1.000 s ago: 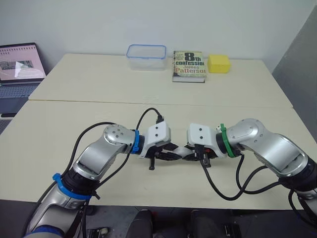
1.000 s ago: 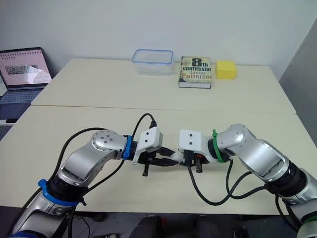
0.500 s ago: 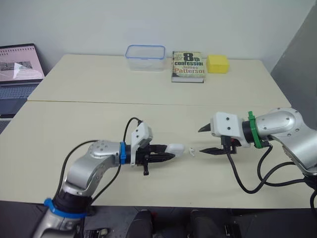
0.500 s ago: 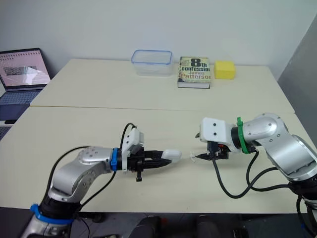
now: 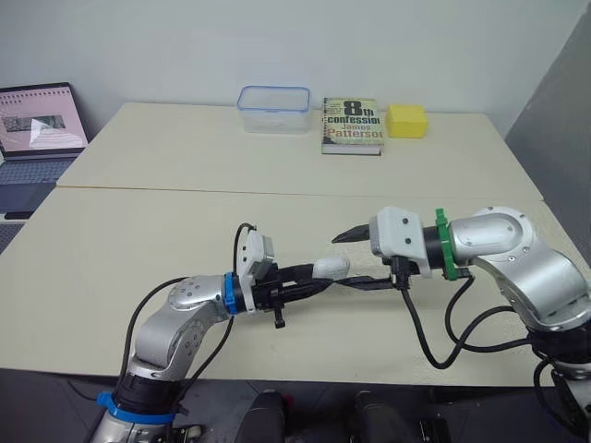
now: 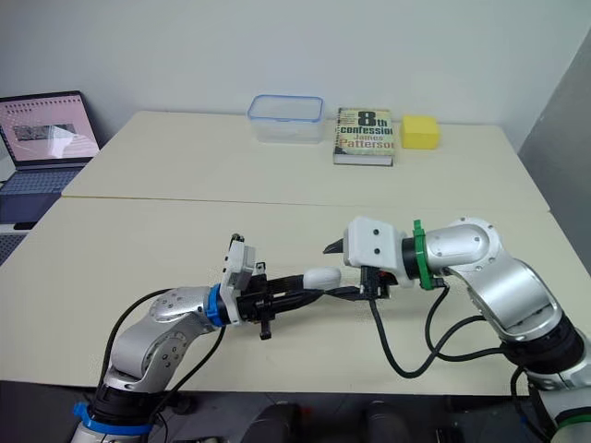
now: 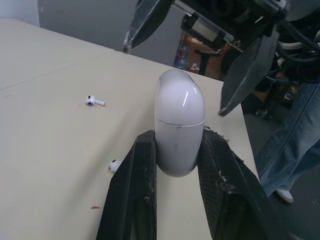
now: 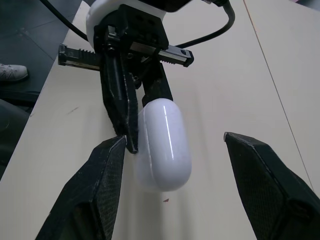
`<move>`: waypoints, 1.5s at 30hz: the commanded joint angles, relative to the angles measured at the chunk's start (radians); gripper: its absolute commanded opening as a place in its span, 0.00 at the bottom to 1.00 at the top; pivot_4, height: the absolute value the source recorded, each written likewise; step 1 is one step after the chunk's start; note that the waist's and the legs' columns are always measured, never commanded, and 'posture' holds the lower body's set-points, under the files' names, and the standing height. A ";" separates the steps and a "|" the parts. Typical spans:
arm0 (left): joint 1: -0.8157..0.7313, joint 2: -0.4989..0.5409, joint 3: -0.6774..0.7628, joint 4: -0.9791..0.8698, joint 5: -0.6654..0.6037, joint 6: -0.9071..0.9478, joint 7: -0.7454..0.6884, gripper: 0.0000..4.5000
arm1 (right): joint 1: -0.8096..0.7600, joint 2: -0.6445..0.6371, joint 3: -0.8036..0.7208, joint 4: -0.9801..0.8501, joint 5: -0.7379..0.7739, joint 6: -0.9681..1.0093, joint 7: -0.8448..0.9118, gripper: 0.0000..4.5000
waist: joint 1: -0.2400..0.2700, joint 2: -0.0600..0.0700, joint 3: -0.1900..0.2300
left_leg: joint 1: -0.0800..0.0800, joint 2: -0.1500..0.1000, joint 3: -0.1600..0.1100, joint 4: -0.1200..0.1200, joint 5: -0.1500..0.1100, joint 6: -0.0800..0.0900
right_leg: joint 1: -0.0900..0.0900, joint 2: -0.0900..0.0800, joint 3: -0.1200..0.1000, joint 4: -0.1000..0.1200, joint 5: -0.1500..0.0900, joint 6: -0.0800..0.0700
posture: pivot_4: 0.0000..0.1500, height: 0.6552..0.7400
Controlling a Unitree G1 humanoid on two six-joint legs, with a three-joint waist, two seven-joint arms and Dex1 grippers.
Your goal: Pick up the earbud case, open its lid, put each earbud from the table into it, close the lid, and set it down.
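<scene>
Colours only:
- earbud case [image 7: 179, 122]: glossy white with a thin bright highlight streak
- first earbud [image 7: 93, 101] and second earbud [image 7: 115, 165]: white, each with a dark spot
- left gripper [image 7: 176, 140]: matte black fingers, scuffed grey at the edges
- right gripper [image 8: 174, 140]: black fingers with a fine cross-hatch texture
- wrist bands: blue band [image 5: 227, 293] on the left, green band [image 5: 441, 257] on the right
- cables [image 5: 427, 337]: black
- table [image 5: 166, 231]: pale cream with a darker seam line
- far side: container [image 5: 272, 108] is clear with a blue rim
- book [image 5: 352, 123]: pale yellowish cover, dark lettering
- block [image 5: 406, 119]: yellow
- laptop [image 5: 37, 129], far left: pinkish screen, grey keyboard
- person's jeans [image 7: 285, 145]: blue
</scene>
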State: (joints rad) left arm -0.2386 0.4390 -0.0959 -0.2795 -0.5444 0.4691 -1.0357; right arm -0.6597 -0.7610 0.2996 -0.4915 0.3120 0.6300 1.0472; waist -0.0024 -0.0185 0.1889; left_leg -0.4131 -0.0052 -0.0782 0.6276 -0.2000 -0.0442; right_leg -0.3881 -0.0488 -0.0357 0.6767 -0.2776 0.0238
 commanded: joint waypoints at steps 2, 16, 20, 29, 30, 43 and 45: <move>-0.005 0.019 -0.015 -0.053 0.004 -0.031 -0.009 0.17 | -0.053 0.007 -0.012 0.021 -0.013 0.004 -0.004 0.72 | -0.001 0.000 0.000 | 0.000 0.000 0.000 0.000 0.000 0.000 | 0.000 0.000 0.000 0.000 0.000 0.000 | 1.00 1.00; 0.004 0.010 0.028 -0.016 0.005 -0.068 0.064 0.17 | -0.042 -0.052 -0.133 0.025 0.088 0.044 0.050 0.72 | 0.000 0.000 0.000 | 0.000 0.000 0.000 0.000 0.000 0.000 | 0.000 0.000 0.000 0.000 0.000 0.000 | 1.00 1.00; 0.031 0.003 0.107 -0.024 -0.021 -0.063 0.129 0.17 | 0.072 -0.113 -0.257 0.031 0.087 -0.048 0.052 0.72 | 0.001 0.000 0.000 | -0.001 0.000 0.000 0.000 0.000 0.000 | 0.000 0.000 -0.001 -0.001 0.000 0.000 | 1.00 1.00; 0.081 -0.013 0.251 0.031 0.020 -0.183 0.243 0.17 | 0.476 -0.289 -0.611 0.110 0.085 -0.152 0.147 0.72 | 0.009 0.000 0.000 | -0.001 0.000 0.001 0.000 0.000 0.000 | 0.000 -0.001 0.000 -0.001 0.000 0.000 | 1.00 1.00; 0.082 -0.018 0.258 0.035 0.021 -0.190 0.254 0.17 | 0.526 -0.303 -0.649 0.117 0.084 -0.152 0.160 0.72 | 0.011 0.000 0.000 | -0.001 0.000 0.000 0.000 0.000 0.000 | 0.001 -0.002 -0.001 -0.002 0.000 0.000 | 1.00 1.00; 0.052 -0.014 0.251 0.064 0.046 -0.231 0.284 0.17 | 0.843 -0.297 -0.815 0.109 0.032 -0.223 0.154 1.00 | 0.009 0.000 0.000 | 0.000 -0.001 0.003 0.000 0.000 0.000 | 0.001 -0.001 0.001 -0.002 0.000 0.000 | 1.00 1.00; 0.048 -0.016 0.248 0.069 0.049 -0.233 0.285 0.17 | 0.848 -0.283 -0.799 0.079 0.038 -0.211 0.135 1.00 | 0.009 0.000 0.000 | 0.000 -0.001 0.003 0.000 0.000 0.000 | 0.001 -0.001 0.001 -0.002 0.000 0.000 | 1.00 1.00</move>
State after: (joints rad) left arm -0.1719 0.4191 0.1503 -0.1914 -0.4959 0.2565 -0.7534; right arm 0.1863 -1.0461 -0.4877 -0.3713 0.3356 0.4233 1.1965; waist 0.0064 -0.0185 0.1889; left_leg -0.4129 -0.0058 -0.0754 0.6277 -0.2001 -0.0442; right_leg -0.3868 -0.0501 -0.0349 0.6747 -0.2779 0.0242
